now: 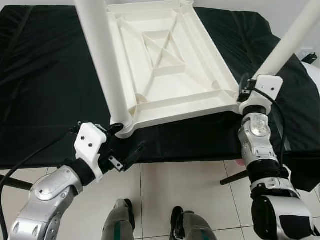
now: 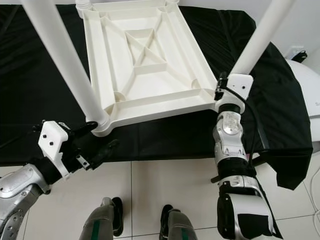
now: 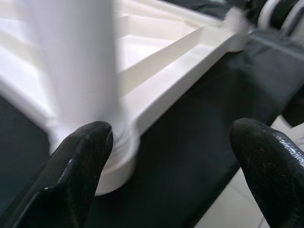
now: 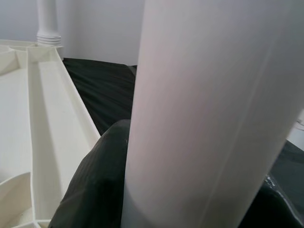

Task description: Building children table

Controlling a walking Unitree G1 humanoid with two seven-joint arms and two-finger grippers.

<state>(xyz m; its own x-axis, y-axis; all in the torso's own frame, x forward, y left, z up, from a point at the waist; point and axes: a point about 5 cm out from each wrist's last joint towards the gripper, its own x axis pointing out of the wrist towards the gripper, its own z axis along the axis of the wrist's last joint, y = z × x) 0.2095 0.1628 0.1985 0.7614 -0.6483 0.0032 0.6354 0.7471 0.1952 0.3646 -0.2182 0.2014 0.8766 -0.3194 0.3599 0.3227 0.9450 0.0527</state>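
Gripping table leg [image 4: 204, 109], right tool [image 2: 223, 90]; left tool [image 1: 122, 142] spread.

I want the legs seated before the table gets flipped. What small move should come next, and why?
Probably close the open left gripper on the near-left leg: its jaws stand apart beside that leg's socket, while the right gripper is at the near-right leg.

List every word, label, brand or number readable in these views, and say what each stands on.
No text can be read with certainty.
A few grey letters sit on the white appliance at the picture's right edge, cut off and too small to read.
The upturned white tabletop bears no markings.
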